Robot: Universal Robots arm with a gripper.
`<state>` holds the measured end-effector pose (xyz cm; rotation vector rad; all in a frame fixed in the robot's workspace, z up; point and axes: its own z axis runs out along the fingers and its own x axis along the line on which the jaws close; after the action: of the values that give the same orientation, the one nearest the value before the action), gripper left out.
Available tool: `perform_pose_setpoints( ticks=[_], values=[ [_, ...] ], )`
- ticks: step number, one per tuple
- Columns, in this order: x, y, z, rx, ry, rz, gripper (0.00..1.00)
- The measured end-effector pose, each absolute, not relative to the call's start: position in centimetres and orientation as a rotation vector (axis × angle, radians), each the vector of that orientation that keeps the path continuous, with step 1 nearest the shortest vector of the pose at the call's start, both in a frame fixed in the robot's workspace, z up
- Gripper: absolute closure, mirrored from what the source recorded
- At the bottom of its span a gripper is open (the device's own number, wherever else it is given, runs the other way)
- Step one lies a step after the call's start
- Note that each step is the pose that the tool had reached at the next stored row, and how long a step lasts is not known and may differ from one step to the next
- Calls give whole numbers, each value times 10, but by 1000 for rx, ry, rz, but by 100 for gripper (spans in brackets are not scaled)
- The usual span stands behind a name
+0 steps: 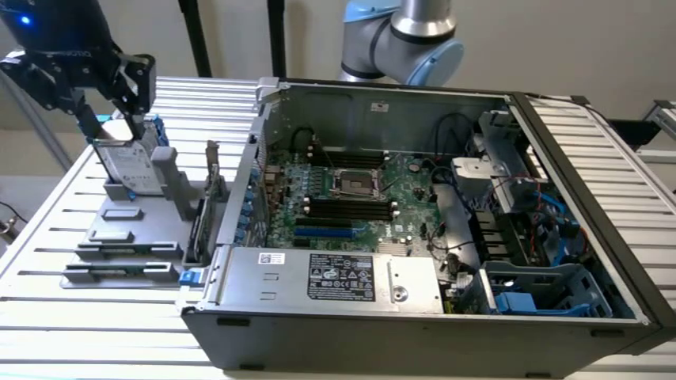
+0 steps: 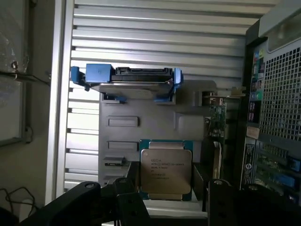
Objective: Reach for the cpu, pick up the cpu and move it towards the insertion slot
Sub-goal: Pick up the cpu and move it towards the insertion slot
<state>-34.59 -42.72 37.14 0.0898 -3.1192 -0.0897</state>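
Note:
The cpu [image 2: 165, 172], a flat square chip with a silvery top and a green rim, sits face-on between my gripper's [image 2: 171, 190] two black fingers [image 2: 123, 200]. The gripper [image 1: 109, 125] is shut on it by its edges. It hangs raised over the grey parts holder [image 1: 148, 228] at the exterior view's left, just above the upright hard drive [image 1: 132, 168]. The insertion slot [image 1: 354, 184], a square silver-framed socket with a dark centre, lies on the green motherboard inside the open computer case [image 1: 317, 277], well to the exterior view's right of the gripper.
The hard drive with its blue frame [image 2: 131, 77] stands edge-up on the grey holder [image 2: 188, 113]. Black memory slots [image 1: 349, 207] and a blue card slot [image 1: 322, 233] lie below the socket. The case's wall [image 1: 259, 134] stands between holder and motherboard. Everything rests on a slatted metal table [image 1: 95, 317].

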Motion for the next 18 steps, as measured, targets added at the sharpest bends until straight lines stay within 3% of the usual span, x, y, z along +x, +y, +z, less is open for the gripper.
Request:
perform_pose_setpoints(
  ticks=[18],
  values=[
    [-264,-427,410,90,-3108,-181,46]
  ],
)
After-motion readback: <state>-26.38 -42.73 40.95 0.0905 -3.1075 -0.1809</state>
